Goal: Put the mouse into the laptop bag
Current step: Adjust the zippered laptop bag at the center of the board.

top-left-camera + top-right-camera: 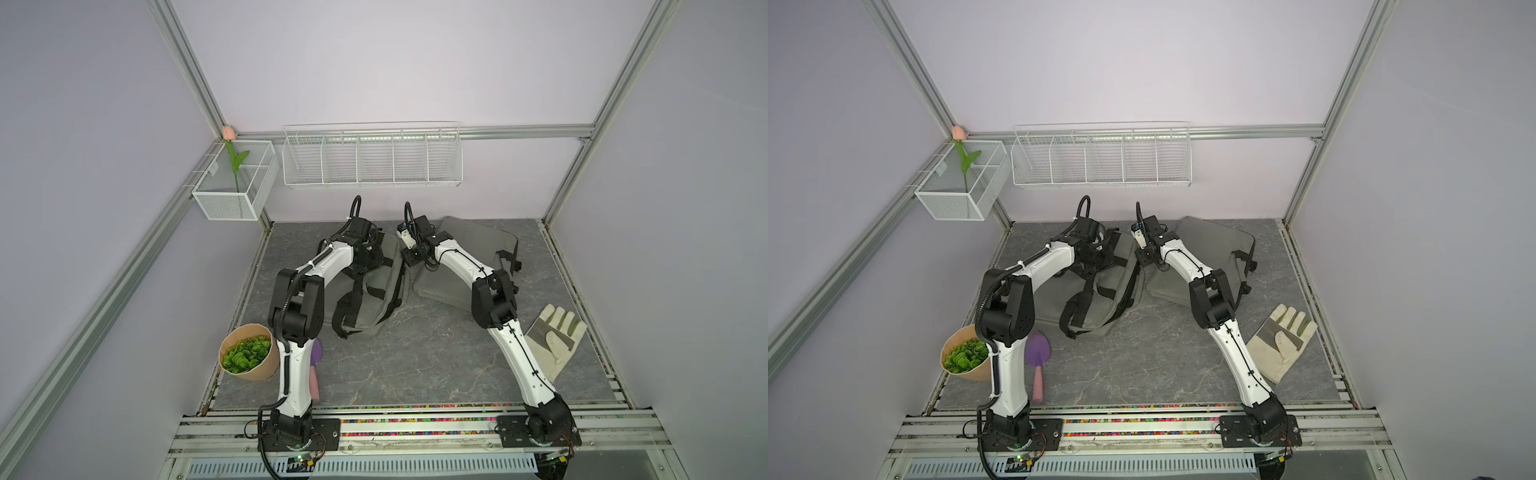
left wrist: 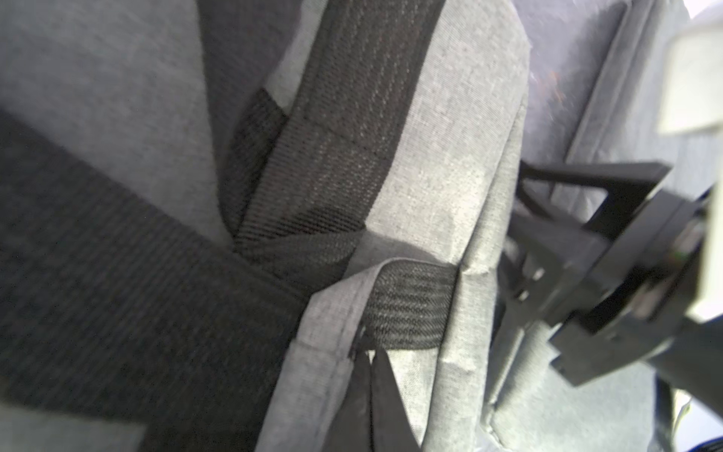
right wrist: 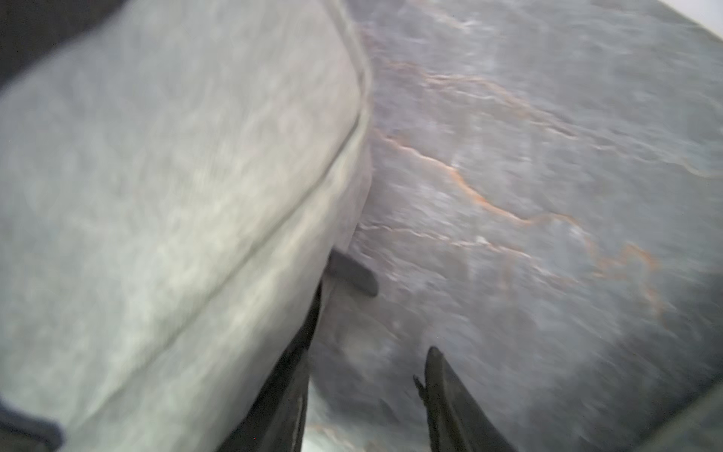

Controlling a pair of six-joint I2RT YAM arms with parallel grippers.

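**Inventory.** Two arms and two grippers. One grey laptop bag (image 1: 370, 316), lying on the bench (image 1: 415, 365) as two panels, one with black straps and one plain (image 1: 469, 245). One work glove (image 1: 552, 336), one paper pot of green leaves (image 1: 249, 353) and one purple trowel (image 1: 1038, 353). On the wall there is one five-bay wire rack (image 1: 372, 156) and one mesh basket (image 1: 232, 199), which holds one tulip (image 1: 229, 132).

**Obscured items.** The mouse cannot be made out in any view, so its location and heading cannot be stated. Both wrists cover the line where the two bag panels meet, so the join cannot be confirmed. In a top view, the left arm hides most of the trowel. The right wrist view is blurred.

**Orientation.** The long axis of the strapped panel runs from the near edge of the bench toward the back wall and leans right. The plain panel lies beside it, on the right.

**Grippers.** The left gripper (image 2: 367, 352) is fully closed, with its tips at a grey hem of the bag beside a black webbing band. Whether cloth is pinched between them cannot be determined. The right gripper (image 3: 367, 375) stands partly open just beside the edge of the bag. Bare bench shows between its fingers and it holds nothing.
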